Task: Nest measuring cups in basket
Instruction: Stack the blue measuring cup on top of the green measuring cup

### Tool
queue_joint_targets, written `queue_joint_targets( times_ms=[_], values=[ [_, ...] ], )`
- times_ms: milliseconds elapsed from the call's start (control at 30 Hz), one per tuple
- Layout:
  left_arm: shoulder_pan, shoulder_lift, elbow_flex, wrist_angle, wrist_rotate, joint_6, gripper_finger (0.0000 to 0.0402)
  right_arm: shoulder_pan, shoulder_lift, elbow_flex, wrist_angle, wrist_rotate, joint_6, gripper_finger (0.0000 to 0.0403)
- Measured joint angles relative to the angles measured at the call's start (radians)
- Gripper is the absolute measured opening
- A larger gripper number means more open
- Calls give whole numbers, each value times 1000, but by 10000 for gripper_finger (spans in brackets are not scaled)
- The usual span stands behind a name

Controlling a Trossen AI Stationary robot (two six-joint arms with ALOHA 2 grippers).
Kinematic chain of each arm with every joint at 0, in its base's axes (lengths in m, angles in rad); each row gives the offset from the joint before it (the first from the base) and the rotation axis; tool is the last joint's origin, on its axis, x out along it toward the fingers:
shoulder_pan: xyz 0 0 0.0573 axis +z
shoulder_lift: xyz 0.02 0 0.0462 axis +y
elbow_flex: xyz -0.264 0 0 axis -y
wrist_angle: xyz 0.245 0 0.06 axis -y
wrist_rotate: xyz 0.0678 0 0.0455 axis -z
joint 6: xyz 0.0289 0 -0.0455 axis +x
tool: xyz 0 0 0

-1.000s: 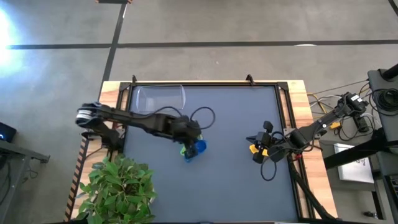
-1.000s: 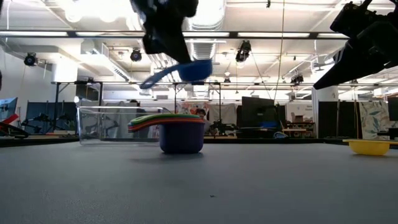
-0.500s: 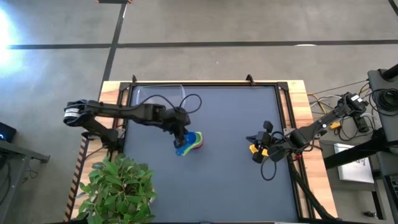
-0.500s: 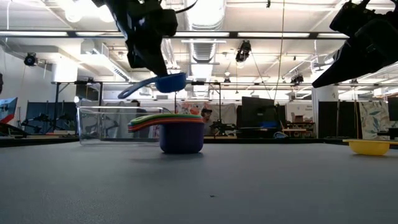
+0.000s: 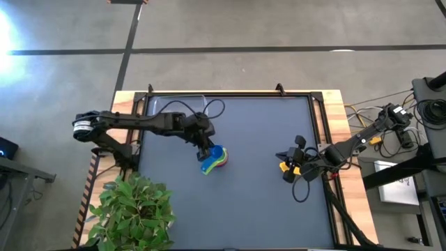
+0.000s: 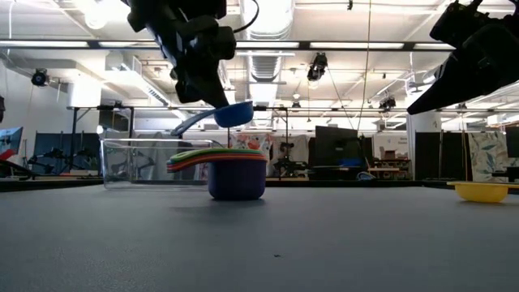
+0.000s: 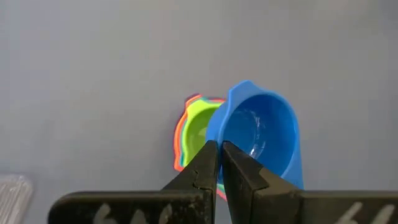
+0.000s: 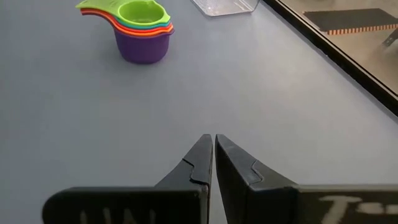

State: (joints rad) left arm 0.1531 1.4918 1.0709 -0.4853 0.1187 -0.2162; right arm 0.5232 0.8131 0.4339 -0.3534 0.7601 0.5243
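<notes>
I see left gripper clamped on rim of blue measuring cup, cup held in air above nested stack, not touching. Stack: purple cup outermost, green cup innermost, red and orange rims between; sits on mat at about 4 o'clock from clear basket, outside it. Basket looks bare, hard to confirm. Right gripper pinched closed, holding nothing, idle at table's 3 o'clock edge, beside yellow cup.

A grey concrete floor surrounds the table; ceiling lights glow overhead.
</notes>
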Motion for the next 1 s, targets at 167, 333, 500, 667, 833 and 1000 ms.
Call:
queue_joint_targets(
  times_ms=[167, 333, 500, 667, 833, 1000],
  values=[
    [10, 0, -1, -7, 5, 24, 0, 0, 0, 0, 0, 0, 0, 9],
    [15, 14, -1, 0, 24, 24, 0, 0, 0, 0, 0, 0, -1, 9],
    [15, 73, -1, 23, 54, 24, 0, 0, 0, 0, 0, 0, -1, 9],
    [25, 109, -2, 25, 67, 24, 0, 0, 0, 0, -1, -4, -1, 9],
    [36, 123, -2, 25, 64, 20, 8, 0, 0, 0, -1, -4, -7, 9],
    [42, 120, -2, 26, 28, 17, 40, 0, 0, 0, -1, -4, -11, 9]
  ],
)
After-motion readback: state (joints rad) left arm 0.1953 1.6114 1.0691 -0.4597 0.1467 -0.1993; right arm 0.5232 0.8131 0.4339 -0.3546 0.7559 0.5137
